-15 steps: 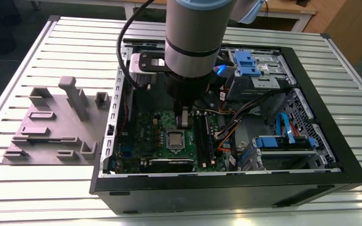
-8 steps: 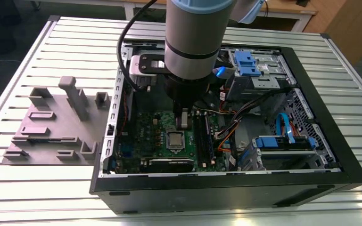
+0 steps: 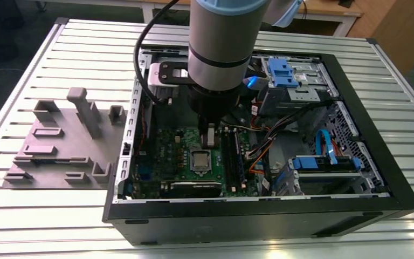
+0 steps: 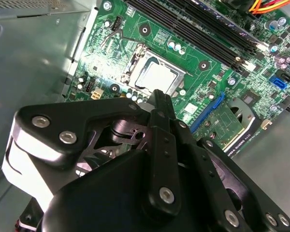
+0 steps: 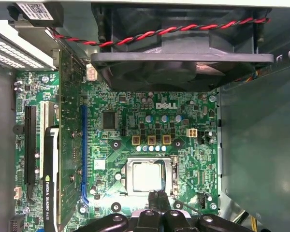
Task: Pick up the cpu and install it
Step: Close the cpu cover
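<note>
Cpu [image 5: 147,176]: lies flat inside the square socket frame [image 5: 173,174] of the green motherboard [image 5: 183,111], silvery top facing up. Nothing is touching it in either wrist view. In the exterior view the cpu [image 3: 200,158] sits low on the board, inside the open computer case [image 3: 264,216].

Gripper [image 5: 157,197]: both fingers are pressed together with nothing between them. The tips hang just beside the socket edge, above the board. In the second wrist view the closed tips [image 4: 159,96] stand just short of the chip, apart from it. In the exterior view the gripper [image 3: 211,143] points down just behind and to the right of the socket.

Surroundings:
- A black fan [image 5: 179,63] with a red-and-black twisted wire [image 5: 159,33] lies beyond the socket.
- A graphics card [image 5: 50,179] stands in a slot to one side.
- Memory slots [image 4: 208,34] run along the other side.
- The case rests on a slatted table [image 3: 49,226].
- A grey fixture [image 3: 63,145] sits on the table at the exterior view's left.
</note>
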Available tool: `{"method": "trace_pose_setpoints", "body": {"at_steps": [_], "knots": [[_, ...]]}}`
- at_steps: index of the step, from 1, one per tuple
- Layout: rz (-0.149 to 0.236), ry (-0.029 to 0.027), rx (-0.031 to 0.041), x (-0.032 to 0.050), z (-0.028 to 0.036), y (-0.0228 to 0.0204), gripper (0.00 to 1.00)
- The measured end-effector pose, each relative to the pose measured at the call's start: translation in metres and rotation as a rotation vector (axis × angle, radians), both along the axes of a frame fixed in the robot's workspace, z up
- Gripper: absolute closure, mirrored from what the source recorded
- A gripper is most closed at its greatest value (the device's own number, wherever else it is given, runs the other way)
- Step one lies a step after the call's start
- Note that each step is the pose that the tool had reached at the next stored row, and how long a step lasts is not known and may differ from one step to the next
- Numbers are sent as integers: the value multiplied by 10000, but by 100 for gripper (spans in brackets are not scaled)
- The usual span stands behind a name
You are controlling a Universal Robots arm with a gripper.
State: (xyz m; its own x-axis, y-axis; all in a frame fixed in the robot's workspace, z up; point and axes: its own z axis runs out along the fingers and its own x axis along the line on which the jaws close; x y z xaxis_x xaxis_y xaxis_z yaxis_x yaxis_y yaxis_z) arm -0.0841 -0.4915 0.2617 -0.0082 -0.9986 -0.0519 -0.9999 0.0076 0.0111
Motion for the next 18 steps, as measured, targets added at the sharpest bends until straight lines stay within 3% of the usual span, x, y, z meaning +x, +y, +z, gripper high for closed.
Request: {"method": "trace_pose_setpoints", "body": {"at_steps": [13, 18], "knots": [[0, -17, 0, -7, -27, 0, 90], [0, -43, 0, -66, -53, 0, 90]]}}
